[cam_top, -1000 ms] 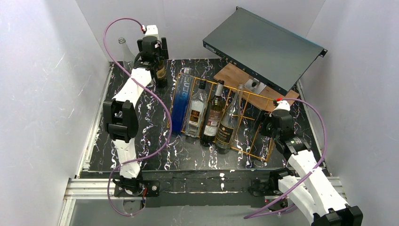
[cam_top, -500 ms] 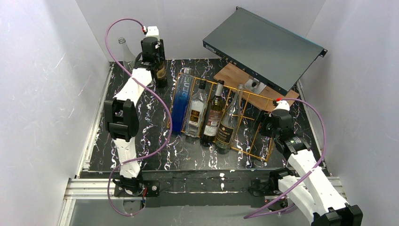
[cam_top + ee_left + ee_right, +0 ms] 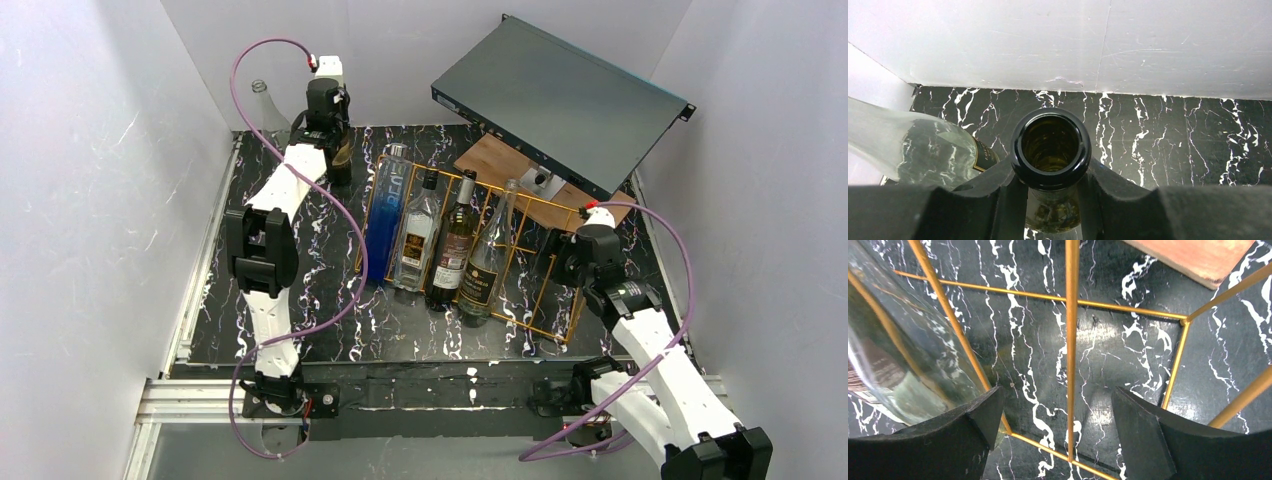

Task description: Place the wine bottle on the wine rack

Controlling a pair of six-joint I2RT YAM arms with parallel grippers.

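The wine bottle [image 3: 343, 157], dark green glass, stands upright at the back left of the black marble table. My left gripper [image 3: 329, 118] is shut on its neck; in the left wrist view the open mouth [image 3: 1051, 146] sits just above my left gripper [image 3: 1052, 176], whose fingers [image 3: 998, 192] press both sides of the neck. The wine rack [image 3: 540, 330], an orange-gold wire frame, lies mid-table holding several bottles. My right gripper [image 3: 563, 262] hangs open over the rack's empty right slots, a gold wire [image 3: 1071, 340] running between its fingers [image 3: 1143, 430].
A clear empty bottle [image 3: 264, 106] stands in the back left corner, close beside the held one [image 3: 913, 145]. A blue bottle [image 3: 385, 215] fills the rack's left slot. A wooden board [image 3: 497, 160] and a grey metal box [image 3: 560, 95] sit behind the rack. White walls enclose three sides.
My left gripper has closed round the wine bottle's neck. My right gripper has opened a little wider and its arm has shifted slightly over the rack.
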